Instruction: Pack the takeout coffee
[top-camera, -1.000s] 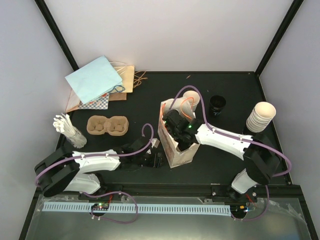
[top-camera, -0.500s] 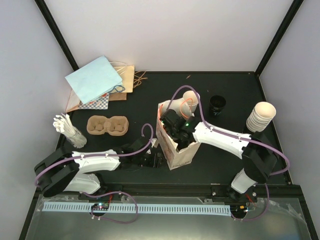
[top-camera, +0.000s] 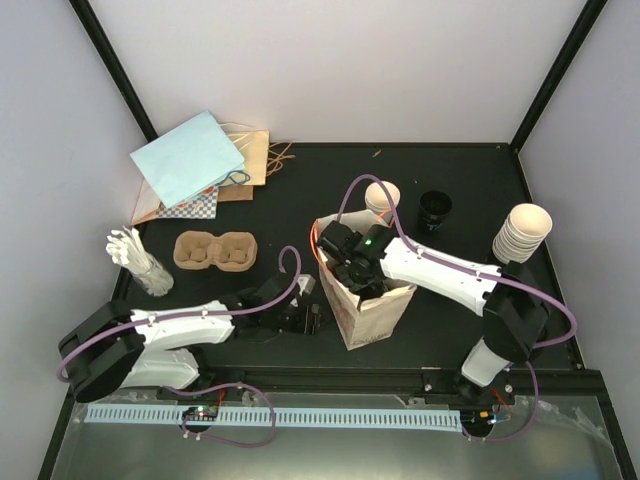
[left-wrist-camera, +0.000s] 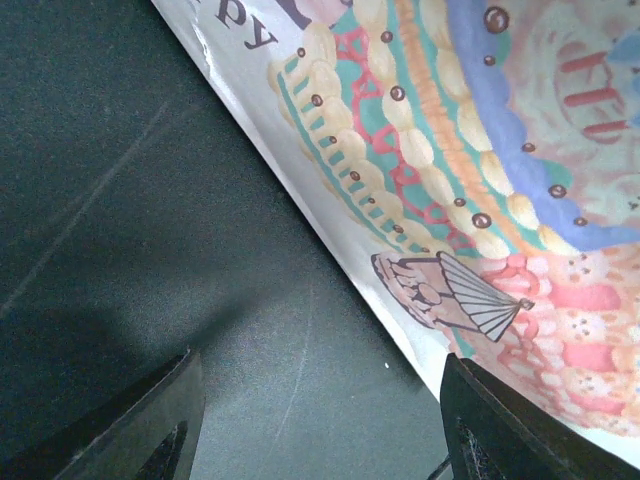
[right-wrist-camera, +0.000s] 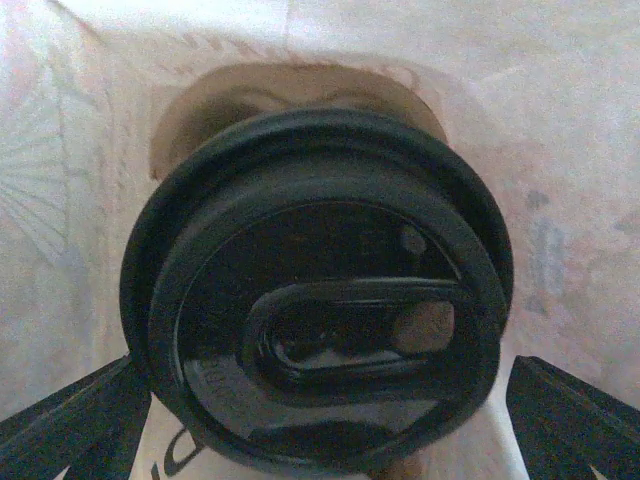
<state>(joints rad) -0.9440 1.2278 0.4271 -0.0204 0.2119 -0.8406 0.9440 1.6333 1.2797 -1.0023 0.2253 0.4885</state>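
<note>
the coffee cup (right-wrist-camera: 315, 300) sits in the paper bag (top-camera: 375, 310), between the wide-open jaws of the right claw (right-wrist-camera: 320, 415), which grips nothing (only the black lid shows). if that claw lifts crooked it could catch the lid and tip the cup. the left claw (left-wrist-camera: 315, 420), open and empty, sits just beside the bag.

Lidded cup (right-wrist-camera: 318, 320) fills the bag (right-wrist-camera: 570, 150) below; walls close all round.

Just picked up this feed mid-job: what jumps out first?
A black-lidded coffee cup fills the right wrist view, sitting inside the printed paper bag at table centre, with the right fingers spread wide either side. The left fingers stand open beside the bag's near-left wall.
</note>
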